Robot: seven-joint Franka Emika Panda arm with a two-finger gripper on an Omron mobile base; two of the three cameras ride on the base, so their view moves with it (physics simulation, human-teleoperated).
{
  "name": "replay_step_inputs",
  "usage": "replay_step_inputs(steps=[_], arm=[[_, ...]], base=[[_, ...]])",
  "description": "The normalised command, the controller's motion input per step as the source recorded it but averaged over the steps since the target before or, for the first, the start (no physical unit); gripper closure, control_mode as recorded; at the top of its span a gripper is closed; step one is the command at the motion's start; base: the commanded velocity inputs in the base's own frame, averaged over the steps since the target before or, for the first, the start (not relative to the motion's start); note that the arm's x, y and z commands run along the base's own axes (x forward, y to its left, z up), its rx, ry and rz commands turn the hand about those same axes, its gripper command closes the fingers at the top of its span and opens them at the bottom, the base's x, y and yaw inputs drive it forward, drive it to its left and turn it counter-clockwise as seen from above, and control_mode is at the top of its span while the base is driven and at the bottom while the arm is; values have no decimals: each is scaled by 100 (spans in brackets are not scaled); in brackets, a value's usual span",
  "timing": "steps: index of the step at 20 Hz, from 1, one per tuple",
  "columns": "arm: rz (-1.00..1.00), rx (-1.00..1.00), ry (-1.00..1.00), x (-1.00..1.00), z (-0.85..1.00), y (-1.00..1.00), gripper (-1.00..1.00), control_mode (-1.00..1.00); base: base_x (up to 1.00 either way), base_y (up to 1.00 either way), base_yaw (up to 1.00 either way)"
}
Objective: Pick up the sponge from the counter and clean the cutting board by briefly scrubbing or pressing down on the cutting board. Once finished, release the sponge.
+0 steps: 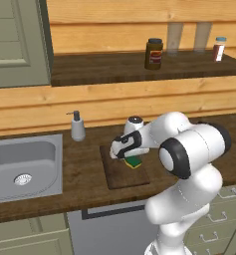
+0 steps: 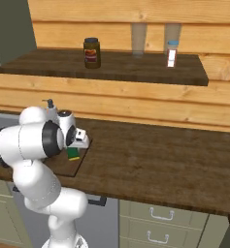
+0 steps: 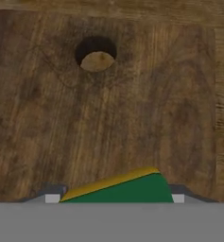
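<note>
My hand (image 1: 131,158) is clamped on the sponge (image 1: 134,162), which sits between my fingertips; in the hand view its green face and a thin yellow edge (image 3: 120,189) fill the gap at the bottom, with a pale finger pad showing at each side of it. The board (image 3: 108,108) lies straight ahead of my hand along my line of sight, which in the base views means directly below, since my wrist points down at the desk (image 1: 84,179). The sponge looks to be at or very near the board's surface, though I cannot tell from these pictures whether it is truly pressing or just off the wood. The board's long axis runs away from my fingers toward the hanging hole (image 3: 96,53), which sits beyond the sponge, and the grain runs the same way. In the hand view the sponge's top edge is tilted, rising toward one side, so it does not sit square to the board's edges. From the left base view my hand is over the half of the board nearer the wall, with the bare stretch of board (image 1: 127,177) on the side toward my base. I judge the move to come turns on that: press straight along my pointing direction to bear down, then rub along the grain, where the board gives the most room, before I let go.
</note>
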Motion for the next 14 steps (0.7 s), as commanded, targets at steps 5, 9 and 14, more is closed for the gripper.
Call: replay_step_inputs(steps=[5,9,14], arm=[[-2,0,-17,61,0,0,100,-100],[-2,0,-15,61,-1,0,100,-100],[-3,0,-15,61,-5,0,100,-100]], base=[[0,0,0],[0,0,0],[0,0,0]])
